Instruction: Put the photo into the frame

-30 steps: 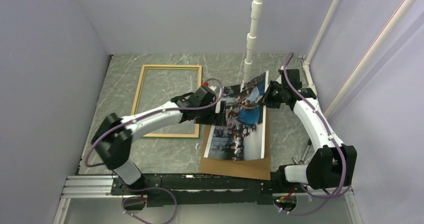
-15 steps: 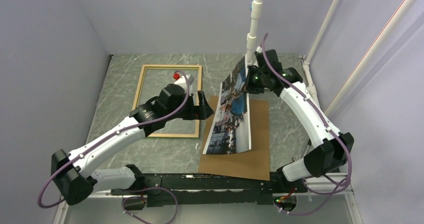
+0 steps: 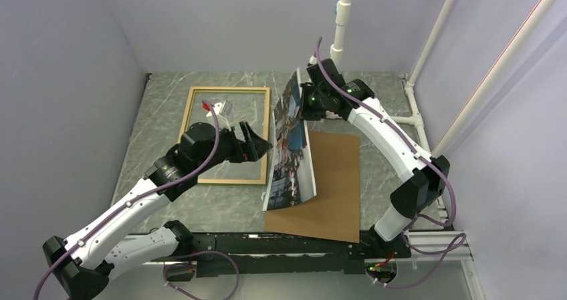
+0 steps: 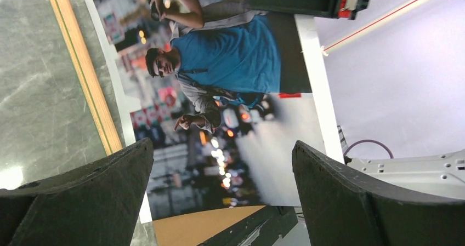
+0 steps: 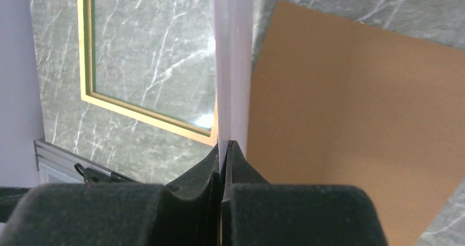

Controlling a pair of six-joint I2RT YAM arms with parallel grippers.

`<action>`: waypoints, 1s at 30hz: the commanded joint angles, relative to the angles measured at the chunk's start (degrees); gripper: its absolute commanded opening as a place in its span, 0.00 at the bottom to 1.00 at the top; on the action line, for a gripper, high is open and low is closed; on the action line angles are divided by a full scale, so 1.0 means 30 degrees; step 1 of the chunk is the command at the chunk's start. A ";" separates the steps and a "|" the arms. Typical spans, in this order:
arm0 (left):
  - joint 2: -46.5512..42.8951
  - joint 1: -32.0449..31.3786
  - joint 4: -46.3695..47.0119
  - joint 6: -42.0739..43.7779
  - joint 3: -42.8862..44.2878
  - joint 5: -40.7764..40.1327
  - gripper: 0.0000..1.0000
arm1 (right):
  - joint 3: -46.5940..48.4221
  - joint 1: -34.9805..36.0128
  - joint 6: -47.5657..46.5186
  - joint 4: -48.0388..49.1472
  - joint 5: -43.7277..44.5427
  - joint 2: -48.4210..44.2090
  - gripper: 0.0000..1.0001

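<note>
The photo (image 3: 289,143), a street-scene print, stands almost on edge between the frame and the brown board, its near bottom edge resting on the board. My right gripper (image 3: 304,103) is shut on its far top edge; in the right wrist view the print (image 5: 233,59) shows edge-on between the closed fingers (image 5: 224,147). The light wood frame (image 3: 227,134) lies flat at the back left, also seen in the right wrist view (image 5: 148,117). My left gripper (image 3: 257,145) is open over the frame's right rail, facing the picture side (image 4: 230,76) without touching it.
The brown backing board (image 3: 331,186) lies flat right of the photo, reaching the front table edge, and shows in the right wrist view (image 5: 351,120). A white pipe (image 3: 341,19) stands at the back centre, another at the back right (image 3: 434,33). Grey walls close in the sides.
My right gripper has swung the photo's top edge up and to the left, raising it from lying on the board to nearly upright. My left gripper drew back left, open.
</note>
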 commanded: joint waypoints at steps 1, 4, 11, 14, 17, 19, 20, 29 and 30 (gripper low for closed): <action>-0.0937 0.0387 0.0526 -0.0497 -0.0257 -0.0042 0.99 | 0.1172 0.0541 0.0627 0.0591 -0.0891 0.0723 0.05; -0.1457 0.0528 0.0248 -0.0613 -0.0372 -0.0159 0.99 | 0.0841 0.0658 0.1016 0.1409 -0.2029 0.0968 0.28; -0.2709 0.0978 -0.0536 -0.0827 -0.0824 -0.0506 0.99 | 0.0089 0.0646 0.2215 0.3800 -0.5256 0.1137 0.55; -0.3225 0.1192 -0.0637 -0.0951 -0.1040 -0.0506 0.99 | -0.0105 0.0651 0.2719 0.4557 -0.6410 0.1406 0.61; -0.3787 0.1325 -0.0513 -0.1018 -0.1451 -0.0512 0.99 | -0.0282 0.0641 0.2617 0.4532 -0.6452 0.1711 0.65; -0.4026 0.1517 -0.0061 -0.1207 -0.2077 -0.0507 0.99 | -0.0741 0.0655 0.2490 0.4651 -0.6321 0.1745 0.66; -0.4095 0.1660 0.0371 -0.1331 -0.2459 -0.0491 0.99 | -0.1108 0.0649 0.2475 0.4832 -0.6281 0.1702 0.66; -0.2507 0.2861 0.6472 -0.2837 -0.5715 0.3441 1.00 | -0.3352 0.0648 0.2615 0.5923 -0.6015 0.1569 0.68; -0.2052 0.2904 0.7278 -0.2941 -0.5961 0.3763 0.99 | -0.3375 0.0648 0.2568 0.5910 -0.5961 0.1655 0.68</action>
